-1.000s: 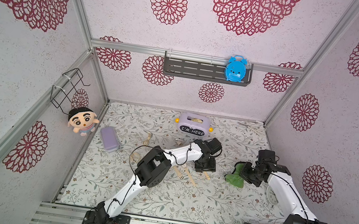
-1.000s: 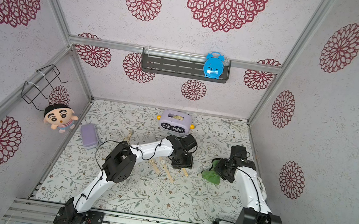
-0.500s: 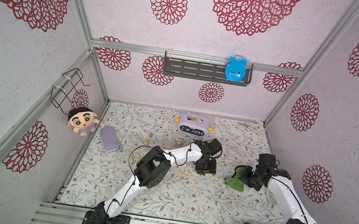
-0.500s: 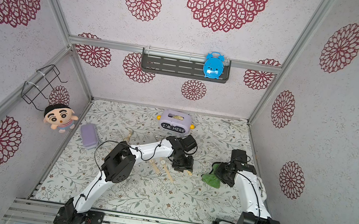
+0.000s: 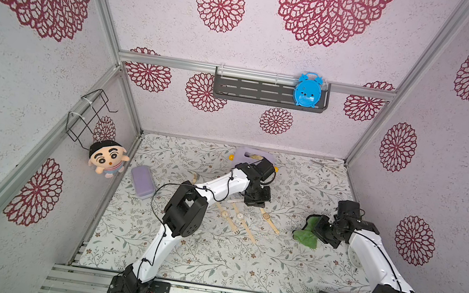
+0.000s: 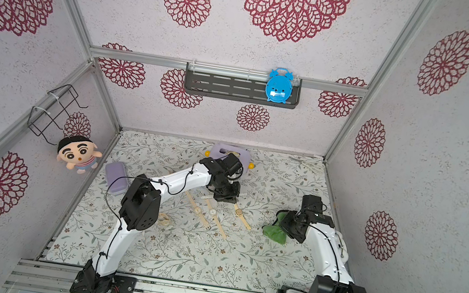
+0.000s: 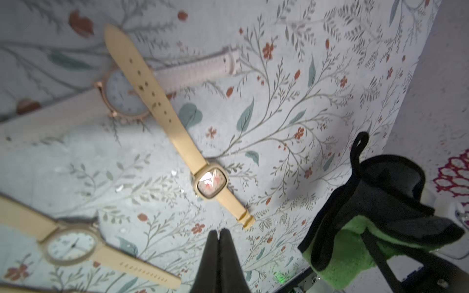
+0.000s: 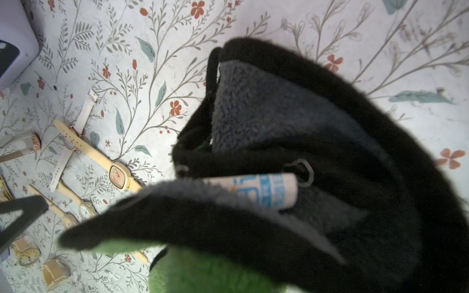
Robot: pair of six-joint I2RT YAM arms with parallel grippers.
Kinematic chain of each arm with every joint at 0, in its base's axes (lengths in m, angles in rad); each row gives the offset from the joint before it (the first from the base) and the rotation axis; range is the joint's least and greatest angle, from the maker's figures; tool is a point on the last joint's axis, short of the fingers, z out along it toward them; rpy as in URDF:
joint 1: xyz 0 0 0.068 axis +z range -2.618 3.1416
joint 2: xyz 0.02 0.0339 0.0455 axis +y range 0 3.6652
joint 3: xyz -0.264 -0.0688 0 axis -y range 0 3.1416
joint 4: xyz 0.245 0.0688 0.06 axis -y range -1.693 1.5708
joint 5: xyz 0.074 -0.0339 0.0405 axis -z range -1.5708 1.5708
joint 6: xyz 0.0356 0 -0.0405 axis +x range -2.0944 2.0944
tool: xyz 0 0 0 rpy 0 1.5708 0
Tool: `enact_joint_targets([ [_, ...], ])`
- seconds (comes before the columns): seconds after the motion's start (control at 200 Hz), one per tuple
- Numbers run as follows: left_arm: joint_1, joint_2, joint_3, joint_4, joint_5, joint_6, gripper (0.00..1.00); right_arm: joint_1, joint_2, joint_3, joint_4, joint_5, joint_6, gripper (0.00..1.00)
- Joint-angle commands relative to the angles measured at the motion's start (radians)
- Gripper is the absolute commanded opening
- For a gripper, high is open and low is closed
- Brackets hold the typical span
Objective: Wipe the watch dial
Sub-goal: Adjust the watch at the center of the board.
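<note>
Left wrist view: the left claw (image 7: 220,231) is pinched shut, empty, near the square watch (image 7: 212,183). It looks light, its glass probably fragile; pin its strap. The right claw (image 5: 321,229) clamps the soft cloth (image 7: 337,243).

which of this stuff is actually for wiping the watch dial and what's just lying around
For the job:
- square-dial watch
- round-dial watch
- green-and-black cloth, held in the right pincer
- left pincer, shut and empty

Just lying about:
- blue alarm clock
- plush doll
- purple case
- purple box
</note>
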Motion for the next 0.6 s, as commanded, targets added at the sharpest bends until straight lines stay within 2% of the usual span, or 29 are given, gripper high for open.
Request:
enact_joint_targets([
  [0.0, 0.010, 0.075, 0.076, -0.040, 0.004, 0.037, 0.00, 0.003, 0.011, 0.019, 0.015, -0.018, 0.006, 0.00],
  [0.155, 0.015, 0.125, 0.105, -0.055, 0.014, 0.054, 0.00, 0.003, 0.031, 0.033, 0.015, -0.017, -0.001, 0.00],
  [0.405, 0.014, 0.122, 0.017, -0.009, 0.018, 0.042, 0.00, 0.010, 0.062, 0.044, 0.030, -0.025, -0.004, 0.00],
  [0.595, 0.015, 0.148, 0.018, 0.003, 0.025, 0.040, 0.00, 0.047, 0.066, 0.049, 0.043, -0.031, -0.006, 0.00],
])
